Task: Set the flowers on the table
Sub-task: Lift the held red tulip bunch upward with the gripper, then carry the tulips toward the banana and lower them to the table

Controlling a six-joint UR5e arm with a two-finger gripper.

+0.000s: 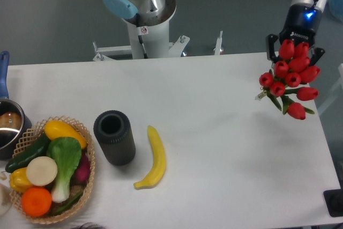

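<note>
The flowers, a bunch of red tulip buds with green leaves, hang in the air over the far right part of the white table. My gripper is above them at the table's back right corner, its dark fingers on either side of the bunch. It is shut on the flowers. The stems are mostly hidden behind the buds and the gripper.
A yellow banana lies near the table's middle. A black cylindrical vase stands to its left. A wicker basket of vegetables sits at the front left, a pot at the left edge. The robot base stands behind the table.
</note>
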